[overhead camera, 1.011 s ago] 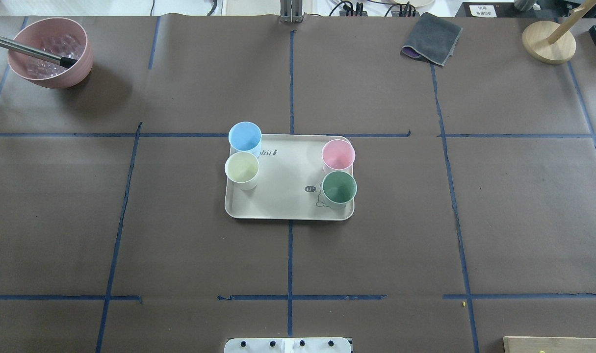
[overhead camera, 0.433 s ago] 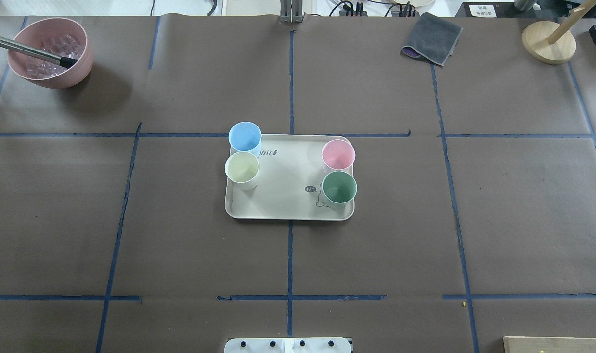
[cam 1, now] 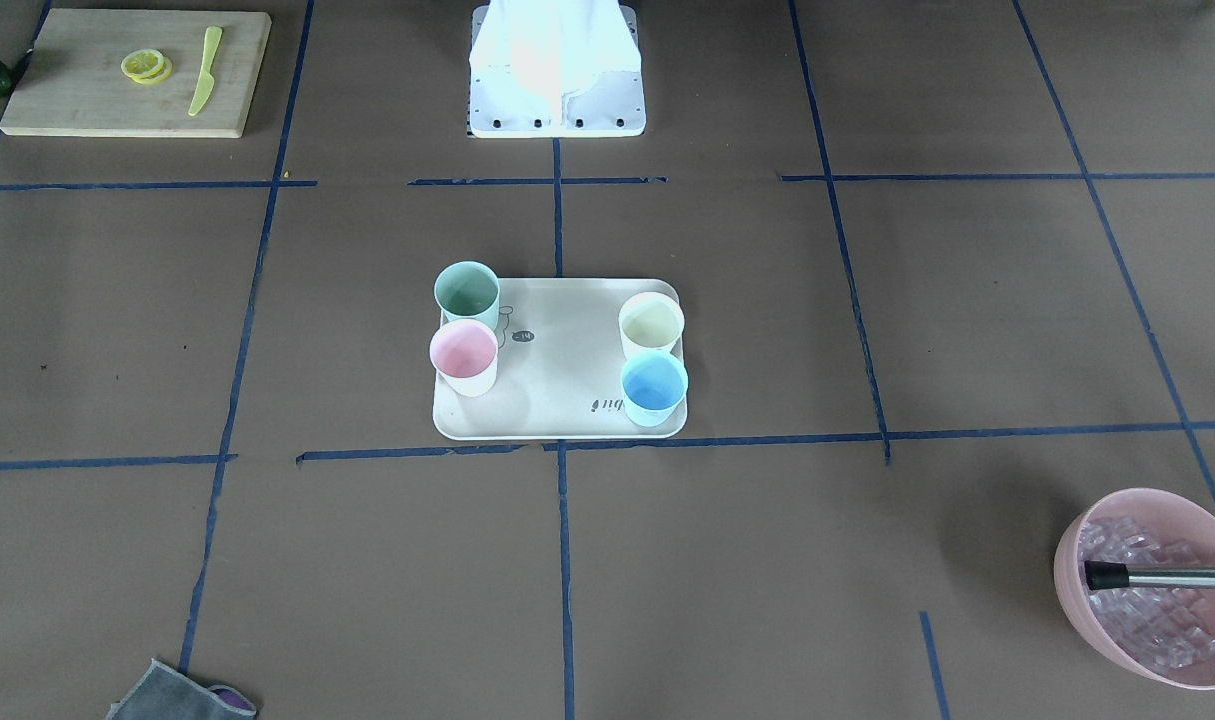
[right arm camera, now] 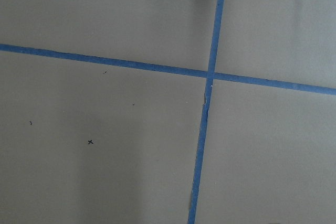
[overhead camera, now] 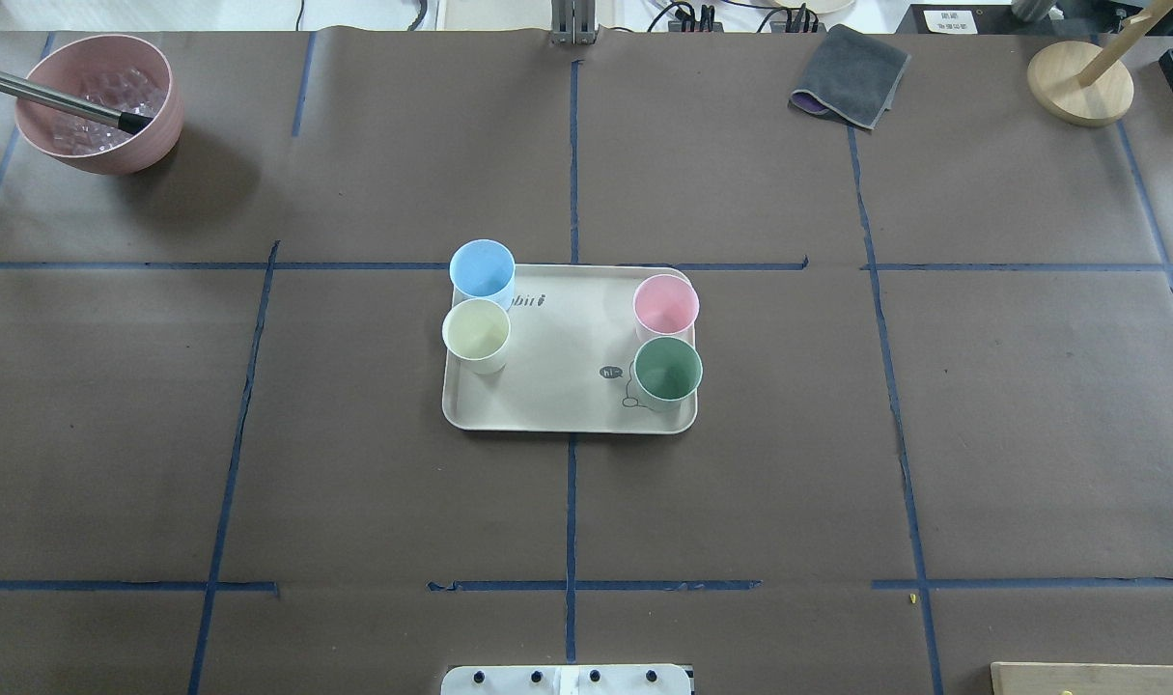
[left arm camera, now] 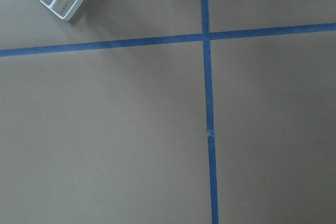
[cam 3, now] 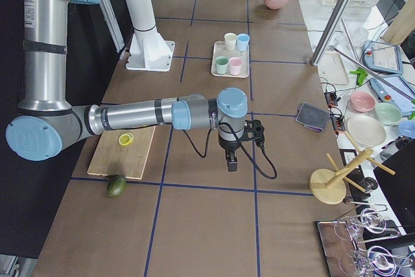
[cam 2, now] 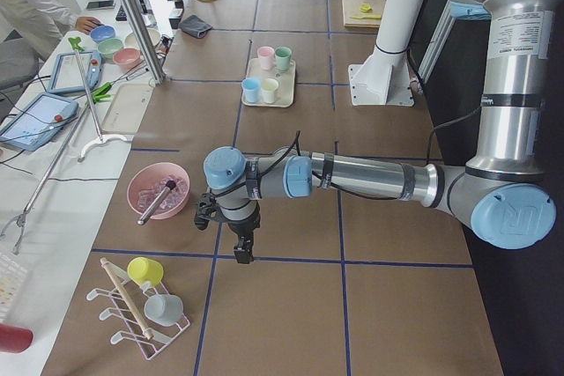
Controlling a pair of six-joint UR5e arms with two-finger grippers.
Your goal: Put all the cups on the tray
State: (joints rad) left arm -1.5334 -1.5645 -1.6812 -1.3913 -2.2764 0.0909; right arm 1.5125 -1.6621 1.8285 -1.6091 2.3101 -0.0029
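Our left gripper (cam 2: 240, 253) hangs pointing down over the brown paper near the table's left end, close to a pink bowl (cam 2: 154, 213) of ice. We see it only from the side and cannot tell whether its jaws are parted or closed. Our right gripper (cam 3: 231, 163) hangs the same way near the table's right end, not far from a wooden cutting board (cam 3: 130, 157), and its state is just as unclear to us. Both wrist cameras show paper and crossing blue tape, the left one also part of a white rack and a cup. Well apart from both grippers, at the table's middle, lies the tray (overhead camera: 567, 428): flat, beige, round-cornered, with a raised pale rim, a small drawing and some script. All four cups stand upright on it, matte, tapered and handleless. The blue cup (overhead camera: 482, 268) is at the far left corner, with the cream cup (overhead camera: 476, 330) just beside it toward us. The pink cup (overhead camera: 665, 304) is on the right side, with the green cup (overhead camera: 667, 370) just beside it, nearer us.
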